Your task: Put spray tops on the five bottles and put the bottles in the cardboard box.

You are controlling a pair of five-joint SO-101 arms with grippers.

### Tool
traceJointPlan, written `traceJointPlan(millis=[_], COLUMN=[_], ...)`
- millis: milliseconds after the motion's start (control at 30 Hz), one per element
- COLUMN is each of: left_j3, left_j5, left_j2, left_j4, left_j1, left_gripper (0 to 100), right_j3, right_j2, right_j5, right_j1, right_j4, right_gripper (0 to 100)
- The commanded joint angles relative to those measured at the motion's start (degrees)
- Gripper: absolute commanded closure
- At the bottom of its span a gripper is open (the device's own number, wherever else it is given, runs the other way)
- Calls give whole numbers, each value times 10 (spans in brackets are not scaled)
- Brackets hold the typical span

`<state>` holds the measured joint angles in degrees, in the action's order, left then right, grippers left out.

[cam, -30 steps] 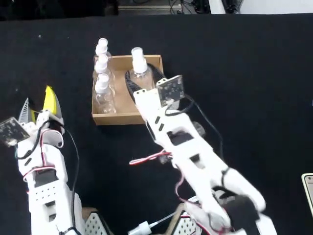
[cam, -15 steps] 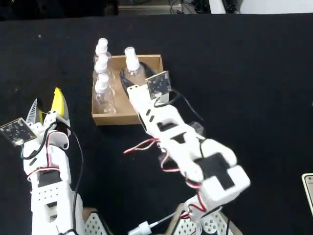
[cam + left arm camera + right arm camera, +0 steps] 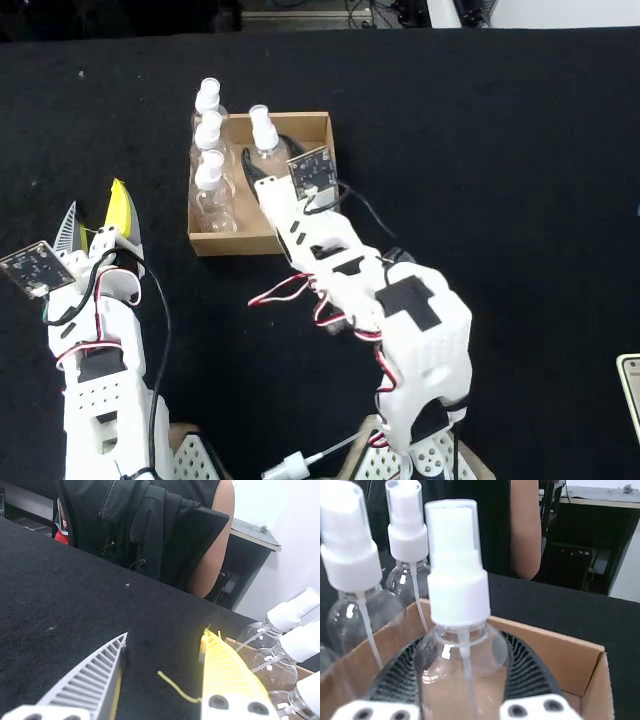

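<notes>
In the high view the cardboard box [image 3: 305, 122] holds three clear bottles with white spray tops [image 3: 208, 132] in a row along its left wall. My right gripper [image 3: 266, 162] is inside the box, shut on a fourth capped bottle [image 3: 262, 128] held upright just right of that row. The right wrist view has this bottle [image 3: 457, 605] between the black fingers [image 3: 532, 672], with two neighbouring bottles [image 3: 350, 570] beside it and the box wall [image 3: 570, 655] behind. My left gripper [image 3: 95, 215] stands open with nothing in it, left of the box; its yellow finger [image 3: 225, 675] points toward the back of the table.
A loose white spray top [image 3: 295, 465] lies at the table's front edge between the two arm bases. A pale object [image 3: 632, 385] sits at the right edge. Black tabletop stretches right of and behind the box.
My right gripper has carried the bottle leftward in the box, closer to the row of three, and its arm has swung round. My left gripper has shifted slightly right.
</notes>
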<state>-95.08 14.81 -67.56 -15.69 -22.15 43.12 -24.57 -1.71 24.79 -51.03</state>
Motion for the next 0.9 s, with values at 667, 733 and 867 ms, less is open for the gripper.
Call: traceJointPlan(millis=[667, 733, 867], left_j3=[-4, -4, -4], left_j5=[1, 1, 1], left_j2=[-1, -1, -1], left_j4=[-13, -13, -13], left_j1=[4, 4, 4], left_gripper=[791, 791, 791], right_j3=[-109, -107, -106], right_j2=[-95, -95, -95], right_j5=[-1, -1, -1], right_j1=[18, 18, 18], right_j4=[-94, -94, -94], right_gripper=[988, 988, 988])
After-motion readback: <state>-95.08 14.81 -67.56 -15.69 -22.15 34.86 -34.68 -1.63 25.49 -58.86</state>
